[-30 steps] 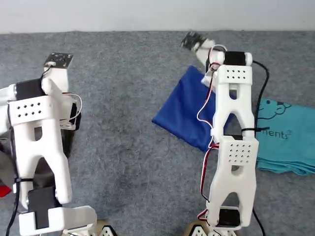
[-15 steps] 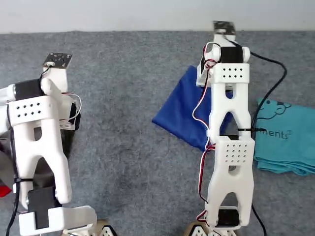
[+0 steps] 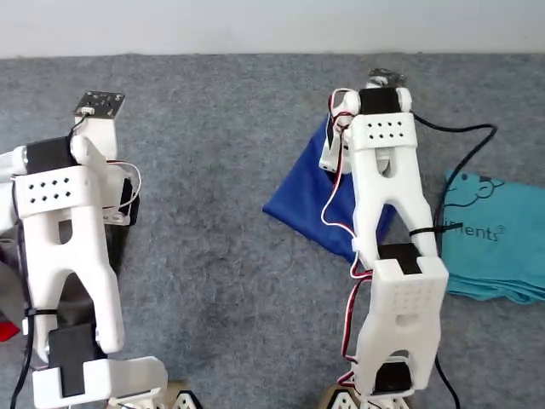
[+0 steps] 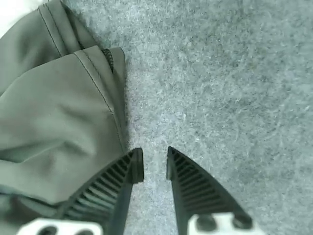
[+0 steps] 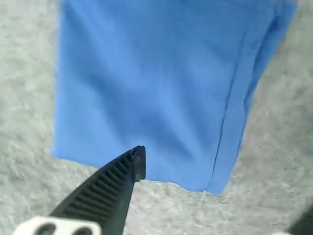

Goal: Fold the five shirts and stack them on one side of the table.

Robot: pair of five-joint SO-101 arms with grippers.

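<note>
A folded blue shirt (image 3: 308, 194) lies on the grey carpet at centre right. My right arm (image 3: 387, 170) stretches over it, its wrist above the shirt's far corner. In the right wrist view my right gripper (image 5: 215, 193) hangs open above the blue shirt (image 5: 156, 83), one black finger (image 5: 128, 171) near the shirt's edge. A teal shirt (image 3: 498, 247) lies folded at the right edge. A dark olive shirt (image 4: 54, 122) lies under my left arm (image 3: 64, 239). My left gripper (image 4: 154, 164) is slightly open and holds nothing, right beside that shirt's hem.
The grey carpet (image 3: 213, 281) covers the whole table, with bare room between the two arms. A white wall edge (image 3: 255, 25) borders the far side. Some grey and red cloth (image 3: 7, 307) shows at the left edge.
My right arm's wrist swung from pointing far-left, through straight ahead, to pulled back higher over the blue shirt's far corner. The left arm has stayed still.
</note>
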